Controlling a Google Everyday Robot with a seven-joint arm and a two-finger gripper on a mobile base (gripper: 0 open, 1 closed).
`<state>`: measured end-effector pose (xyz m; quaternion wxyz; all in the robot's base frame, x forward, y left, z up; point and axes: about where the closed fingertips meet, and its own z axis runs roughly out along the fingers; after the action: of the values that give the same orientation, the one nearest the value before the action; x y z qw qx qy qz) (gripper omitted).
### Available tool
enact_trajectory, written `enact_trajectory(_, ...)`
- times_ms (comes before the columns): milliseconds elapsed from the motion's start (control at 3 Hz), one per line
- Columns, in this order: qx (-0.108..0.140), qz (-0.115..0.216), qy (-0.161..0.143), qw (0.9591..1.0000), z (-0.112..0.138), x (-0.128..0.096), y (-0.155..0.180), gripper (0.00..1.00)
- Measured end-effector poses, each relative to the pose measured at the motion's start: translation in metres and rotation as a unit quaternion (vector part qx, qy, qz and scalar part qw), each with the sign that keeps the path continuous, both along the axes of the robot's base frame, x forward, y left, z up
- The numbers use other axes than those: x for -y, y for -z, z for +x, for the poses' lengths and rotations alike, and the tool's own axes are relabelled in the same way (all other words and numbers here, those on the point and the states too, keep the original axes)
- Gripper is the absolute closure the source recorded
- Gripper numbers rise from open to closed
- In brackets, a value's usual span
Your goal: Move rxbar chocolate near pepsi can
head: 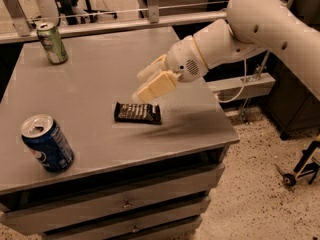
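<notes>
Gripper [139, 87] hovers well above the table [85, 84], over the top edge of the chocolate bar [138, 112], not touching it. We read its jaws as apart with nothing between them. It points down and to the left, tilted, not straight down.

Bar lies flat near the middle of the table, long side running left to right, black wrapper up. Pepsi can [47, 143] stands upright at the front left corner, well apart from the bar, with clear table between them. Green can [52, 43] is upright at the far left corner, well away and no part of this.

We judge the step in hand to be the reach and grasp; the bar has not been lifted. To do it well, we'd:
- bring the gripper down over the bar's middle
- close across the short width, not the length
- go low enough that the jaws catch the thin edges rather than skid off the top, since the bar is flat and the wrapper likely slick
- lift only a little
- carry it left and towards the front
- set it down beside the pepsi can without knocking it; the open can looks easy to tip

Arm [260, 29] comes in from the upper right, thick white upper link sloping down to the wrist, forearm stretched out over the table's right half. It throws a shadow on the table right of the bar. Drawers [125, 204] below the top are closed.
</notes>
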<state>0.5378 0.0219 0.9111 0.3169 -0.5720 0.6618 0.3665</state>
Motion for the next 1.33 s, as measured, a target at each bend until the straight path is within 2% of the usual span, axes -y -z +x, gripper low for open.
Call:
enact_trajectory(333,-0.004,-0.008,-0.004,1.0,0.005,0.004,0.008,0.0)
enact_trajectory(667,-0.01,-0.033,-0.013,0.9993,0.005,0.01,0.024,0.0)
enact_trajectory(1000,-0.004,-0.061,-0.019,0.9979,0.006,0.017,0.043,0.0)
enact_trajectory(1333,0.01,-0.076,-0.023,0.9968,0.009,0.016,0.055,0.04)
